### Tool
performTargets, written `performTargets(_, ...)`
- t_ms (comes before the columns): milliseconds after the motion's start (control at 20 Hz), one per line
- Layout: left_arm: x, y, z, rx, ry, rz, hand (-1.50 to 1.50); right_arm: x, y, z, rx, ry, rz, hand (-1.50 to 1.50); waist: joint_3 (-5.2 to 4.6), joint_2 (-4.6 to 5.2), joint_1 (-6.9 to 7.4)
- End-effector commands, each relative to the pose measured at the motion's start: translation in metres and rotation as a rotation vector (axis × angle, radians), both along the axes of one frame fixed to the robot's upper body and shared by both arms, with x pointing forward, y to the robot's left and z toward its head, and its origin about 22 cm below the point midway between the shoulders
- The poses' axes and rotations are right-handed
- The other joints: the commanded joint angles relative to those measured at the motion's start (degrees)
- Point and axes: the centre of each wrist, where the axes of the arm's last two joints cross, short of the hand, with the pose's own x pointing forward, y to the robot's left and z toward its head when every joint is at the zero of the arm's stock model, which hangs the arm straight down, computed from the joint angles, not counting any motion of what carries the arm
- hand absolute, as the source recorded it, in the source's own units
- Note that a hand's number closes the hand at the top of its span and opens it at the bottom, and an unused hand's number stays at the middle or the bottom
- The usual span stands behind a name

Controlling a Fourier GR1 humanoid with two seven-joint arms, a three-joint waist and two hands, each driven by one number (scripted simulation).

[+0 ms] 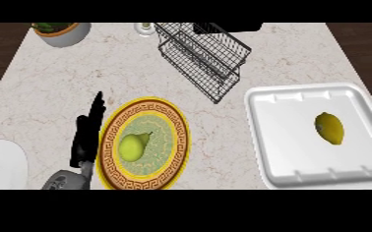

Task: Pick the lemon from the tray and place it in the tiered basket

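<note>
- The yellow oval lemon (330, 128) lies untouched on the white square foam tray (291, 103), toward the tray's right side, so the pick has not started.
- The black wire tiered basket (203, 54) stands up and to the left of the tray, well apart from it, on the pale marbled worktop (87, 73).
- The left robot hand (87, 132) shows far to the left of the tray, fingers straight and relaxed, holding nothing, and resting just beside the round plate with the ornate orange rim (178, 128).
- The right robot hand shows nowhere, so its state cannot be told.
- A green pear (134, 146) sits on that plate; it is close to the lemon in colour, and being nearest the visible hand it could be taken by mistake.
- The lemon is rounded and smooth, so I judge it could roll across the tray's flat floor if fingers nudge it before closing round it.
- The tray's raised rim may catch a hand coming in low from the side.
- The basket's wire walls and narrow tiers look tight; a carried lemon could knock the frame or settle on the wire edge and not inside.
- A white pot with greenery (62, 32) stands left of the basket, far from the likely path.
</note>
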Motion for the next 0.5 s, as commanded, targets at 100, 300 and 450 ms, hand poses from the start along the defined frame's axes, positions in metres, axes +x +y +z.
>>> performTargets(100,-0.039,0.004,-0.023,-0.063,0.052,-0.003,0.00,-0.081,-0.040,-0.048,0.082,-0.060,-0.452,-1.50,-0.09,-0.53,2.33)
performTargets(300,-0.038,-0.001,-0.009,-0.056,0.013,-0.028,0.00,-0.116,-0.045,-0.032,0.043,-0.015,-0.308,-1.50,-0.14,-0.24,3.69)
performTargets(450,-0.038,0.010,-0.011,-0.049,0.013,0.002,0.00,-0.127,-0.028,-0.021,0.058,0.262,-0.176,-1.50,-0.34,-0.25,3.21)
